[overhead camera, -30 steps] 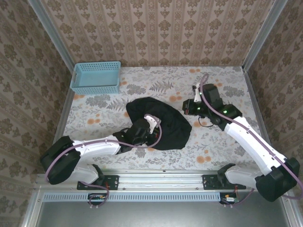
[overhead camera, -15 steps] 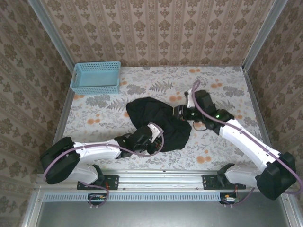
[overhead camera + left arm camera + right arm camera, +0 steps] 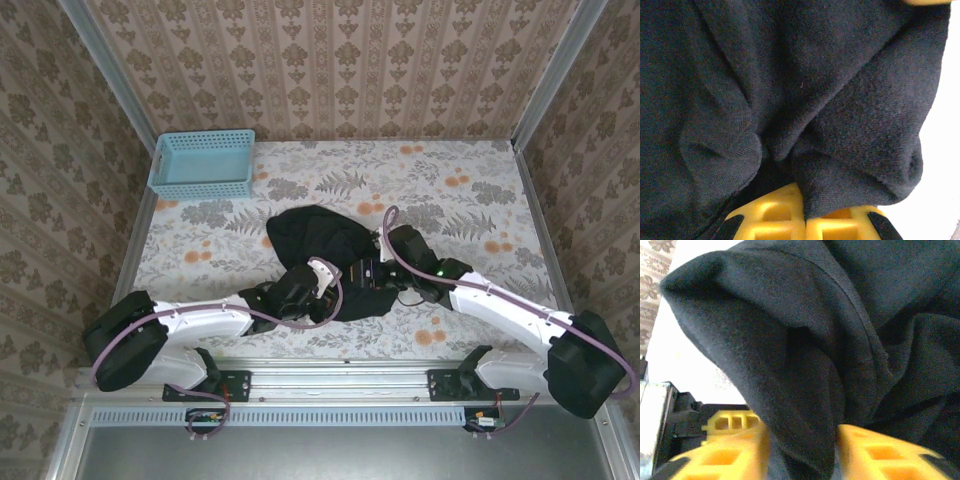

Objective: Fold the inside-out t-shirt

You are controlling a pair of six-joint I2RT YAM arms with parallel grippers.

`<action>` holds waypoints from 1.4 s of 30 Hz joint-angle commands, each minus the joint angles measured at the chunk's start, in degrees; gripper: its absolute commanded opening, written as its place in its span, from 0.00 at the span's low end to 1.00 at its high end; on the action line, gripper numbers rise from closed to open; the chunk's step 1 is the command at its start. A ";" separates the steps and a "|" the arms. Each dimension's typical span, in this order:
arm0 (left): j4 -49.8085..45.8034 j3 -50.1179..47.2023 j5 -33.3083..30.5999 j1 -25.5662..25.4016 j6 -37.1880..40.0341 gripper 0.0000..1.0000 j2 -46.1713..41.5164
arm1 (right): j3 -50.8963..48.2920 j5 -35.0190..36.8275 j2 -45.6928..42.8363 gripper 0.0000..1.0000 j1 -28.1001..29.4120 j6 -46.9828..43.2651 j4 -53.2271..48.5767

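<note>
The inside-out t-shirt (image 3: pixel 318 238) lies as a crumpled black heap in the middle of the table. My left gripper (image 3: pixel 322 293) is at its near left edge. In the left wrist view the left gripper (image 3: pixel 805 220) is shut, with a fold of the black t-shirt (image 3: pixel 790 90) pinched between its yellow fingers. My right gripper (image 3: pixel 358 274) is at the heap's near right edge. In the right wrist view the right gripper (image 3: pixel 802 450) is open, jaws apart, and a thick fold of the t-shirt (image 3: pixel 840 315) hangs between the fingers.
A light blue plastic basket (image 3: pixel 202 164) stands at the back left corner of the flowered table (image 3: pixel 470 190). Patterned walls close in the left, back and right sides. The two grippers sit close together at the shirt's near edge.
My right arm has swung from the back right down to the shirt's near right edge, and its jaws have opened. My left gripper has shifted a little toward the near edge of the table, still holding the shirt.
</note>
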 commanded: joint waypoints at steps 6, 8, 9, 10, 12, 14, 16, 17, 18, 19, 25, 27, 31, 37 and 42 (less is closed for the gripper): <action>-1.63 1.49 -0.41 0.33 0.35 0.15 1.62 | 14.75 10.77 -0.58 0.00 0.48 -6.85 -17.26; -2.16 1.43 -0.74 0.40 0.63 0.17 2.31 | 19.53 13.78 -1.24 0.00 -0.51 -9.16 -23.40; -2.39 1.45 -1.04 0.37 0.72 0.16 2.68 | 21.20 13.69 -1.40 0.00 -1.17 -9.86 -25.01; -2.57 1.51 -1.47 0.43 0.84 0.15 3.23 | 22.71 13.12 -1.34 0.00 -1.70 -10.66 -26.29; -2.42 1.60 -2.02 0.41 0.87 0.10 4.06 | 24.68 12.73 -0.87 0.00 -2.24 -11.87 -28.30; -1.96 1.45 -2.24 0.43 0.86 0.06 4.76 | 25.69 13.24 -0.17 0.00 -2.61 -12.78 -29.73; -1.39 1.21 -2.28 0.41 0.57 0.02 4.90 | 26.15 14.82 0.40 0.00 -3.13 -14.09 -30.92; -1.16 0.99 -2.27 0.37 0.49 0.01 4.79 | 26.37 16.00 0.65 0.00 -3.30 -14.67 -31.51; -0.82 0.75 -2.20 0.40 0.38 0.00 4.66 | 26.76 17.83 1.05 0.00 -3.52 -15.37 -32.02; -0.47 0.57 -1.94 0.43 0.37 0.00 4.50 | 27.18 19.04 1.65 0.01 -3.76 -15.87 -32.37; -0.44 0.65 -1.62 0.55 0.43 0.00 2.23 | 27.18 8.57 5.58 0.04 -2.19 -12.15 -24.99; 0.16 -0.18 -1.90 0.98 -0.20 0.00 0.54 | 27.63 7.70 7.91 0.10 0.57 -11.59 -23.44; 2.07 -3.78 -1.73 3.18 -2.32 0.00 -2.44 | 28.07 7.29 10.27 0.46 3.00 -11.77 -23.24; 1.98 -6.81 -0.68 4.28 -3.50 0.05 -3.91 | 20.58 5.80 3.16 0.59 -4.07 -9.67 -18.74; 2.34 -7.52 -0.51 4.39 -4.18 0.07 -3.72 | 12.77 6.06 1.15 0.53 -10.73 -7.44 -15.52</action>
